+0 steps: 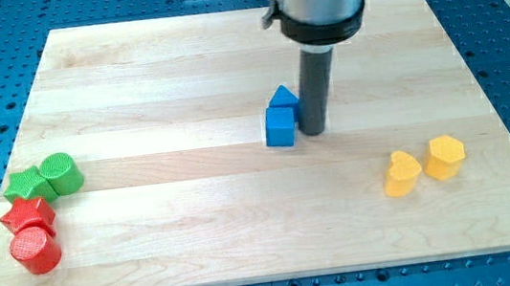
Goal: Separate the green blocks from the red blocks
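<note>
At the view's left edge of the board a green star block (22, 184) and a green cylinder (62, 174) lie side by side. Just below them sit a red star block (28, 216) and a red cylinder (36, 251), touching each other; the red star touches the green star. My tip (313, 131) is near the board's middle, far to the right of these blocks, right next to a blue cube (280, 128) and a blue triangular block (283, 97).
A yellow heart-shaped block (401, 173) and a yellow hexagonal block (444, 157) lie at the view's right. The wooden board (248, 250) rests on a blue perforated table. The arm's grey body hangs over the board's top middle.
</note>
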